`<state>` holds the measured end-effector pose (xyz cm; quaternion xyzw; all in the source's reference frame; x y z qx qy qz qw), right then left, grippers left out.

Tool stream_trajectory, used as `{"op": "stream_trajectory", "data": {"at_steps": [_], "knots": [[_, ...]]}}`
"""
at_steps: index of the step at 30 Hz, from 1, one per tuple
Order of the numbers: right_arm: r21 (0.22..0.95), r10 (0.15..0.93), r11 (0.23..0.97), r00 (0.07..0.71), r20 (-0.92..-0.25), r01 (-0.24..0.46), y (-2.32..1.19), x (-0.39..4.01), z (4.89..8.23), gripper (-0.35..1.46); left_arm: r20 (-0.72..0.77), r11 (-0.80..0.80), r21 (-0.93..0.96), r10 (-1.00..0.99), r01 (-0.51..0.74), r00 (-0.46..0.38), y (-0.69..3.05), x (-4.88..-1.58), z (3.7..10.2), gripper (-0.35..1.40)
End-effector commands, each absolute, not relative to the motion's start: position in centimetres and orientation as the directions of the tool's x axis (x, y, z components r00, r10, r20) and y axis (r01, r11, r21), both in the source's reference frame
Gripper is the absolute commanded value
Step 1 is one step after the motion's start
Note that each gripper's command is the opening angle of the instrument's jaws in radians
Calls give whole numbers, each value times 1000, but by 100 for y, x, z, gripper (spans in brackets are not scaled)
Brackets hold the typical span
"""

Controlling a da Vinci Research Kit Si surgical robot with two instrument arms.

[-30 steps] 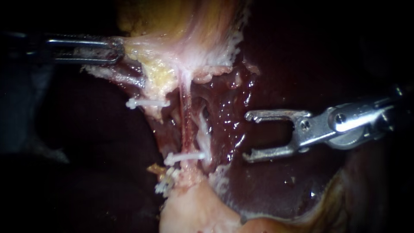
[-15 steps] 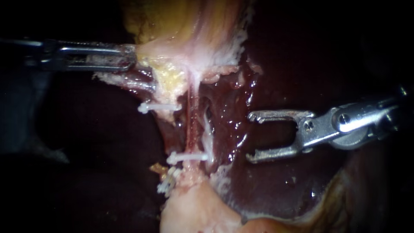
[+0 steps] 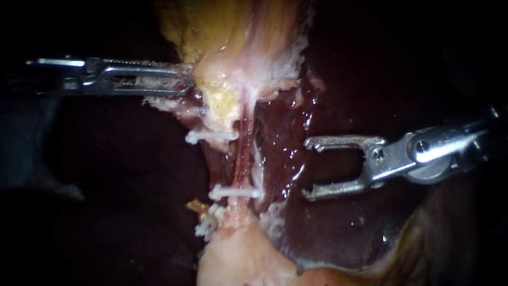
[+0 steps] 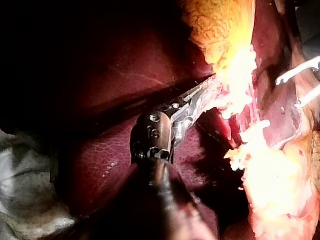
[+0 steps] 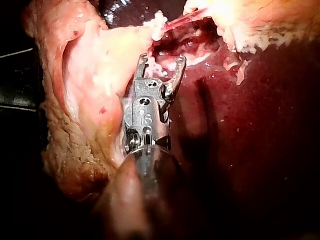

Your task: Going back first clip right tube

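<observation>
A pink tube [image 3: 241,159] runs down from the yellow-white gallbladder [image 3: 238,47] tissue, with a paler strand [image 3: 256,165] along its right side. One white clip [image 3: 211,136] sits high on the left. A second clip [image 3: 235,192] crosses the tube lower down, and a third clip [image 3: 208,222] lies below it. My left instrument [image 3: 186,74] is shut on the gallbladder's edge; in the left wrist view its jaws [image 4: 206,86] hold pale tissue. My right instrument [image 3: 306,169] stands open and empty over the liver, to the right of the tubes. In the right wrist view its jaws [image 5: 162,59] gape just short of the tube.
Dark red, wet liver [image 3: 338,233] fills the right and lower field. A pale lump of tissue [image 3: 238,259] sits below the clips. Fatty pale tissue [image 5: 85,100] lies beside my right instrument's shaft.
My left instrument has moved right, carrying the gallbladder edge with it; the upper clip and tube have shifted right too. My right instrument has hardly moved and stays open.
</observation>
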<state>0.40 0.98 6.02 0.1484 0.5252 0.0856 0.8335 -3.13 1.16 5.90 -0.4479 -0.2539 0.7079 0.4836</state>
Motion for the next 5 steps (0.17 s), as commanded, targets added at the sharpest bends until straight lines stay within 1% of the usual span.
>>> {"op": "stream_trajectory", "data": {"at_steps": [1, 5], "knots": [[338, 299, 941, 433, -850, 13, 98, 40, 602, 50, -388, -403, -794, 912, -455, -132, 116, -312, 590, -35], [339, 299, 941, 433, -851, 16, 98, 40, 602, 50, -388, -404, -794, 912, -454, -133, 117, -311, 591, -35]]}}
